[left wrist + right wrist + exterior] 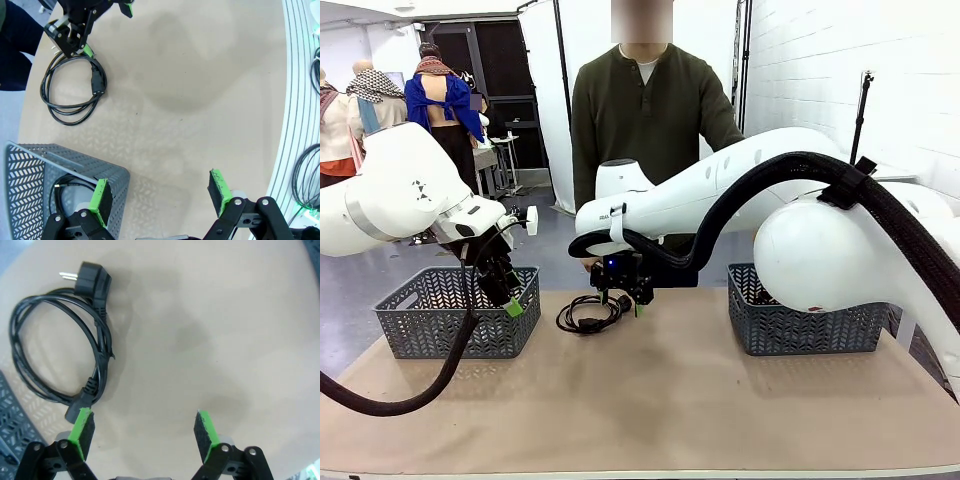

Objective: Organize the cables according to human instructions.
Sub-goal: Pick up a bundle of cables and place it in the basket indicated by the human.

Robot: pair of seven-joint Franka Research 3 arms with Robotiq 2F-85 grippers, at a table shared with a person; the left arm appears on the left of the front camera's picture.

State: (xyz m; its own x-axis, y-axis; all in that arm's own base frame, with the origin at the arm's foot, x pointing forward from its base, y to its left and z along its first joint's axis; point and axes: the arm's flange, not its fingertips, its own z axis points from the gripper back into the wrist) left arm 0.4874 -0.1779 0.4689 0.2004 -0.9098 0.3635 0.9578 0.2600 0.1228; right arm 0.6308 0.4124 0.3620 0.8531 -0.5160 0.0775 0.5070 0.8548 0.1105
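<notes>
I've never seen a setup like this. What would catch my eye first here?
Probably the big white right arm sweeping across the middle of the table, its open gripper hanging just above a coiled black cable on the tan tabletop. Next, the two grey baskets, one at the left beneath the open left gripper and one at the right. A person in a dark green top stands at the far side.

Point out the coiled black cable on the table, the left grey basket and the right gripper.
Coiled thin black cable [55,360], right wrist view, on its looped cord.
Left grey perforated plastic basket [430,325], front view, on its front wall.
Right gripper [142,432], right wrist view, midway between its green-padded fingertips.
</notes>
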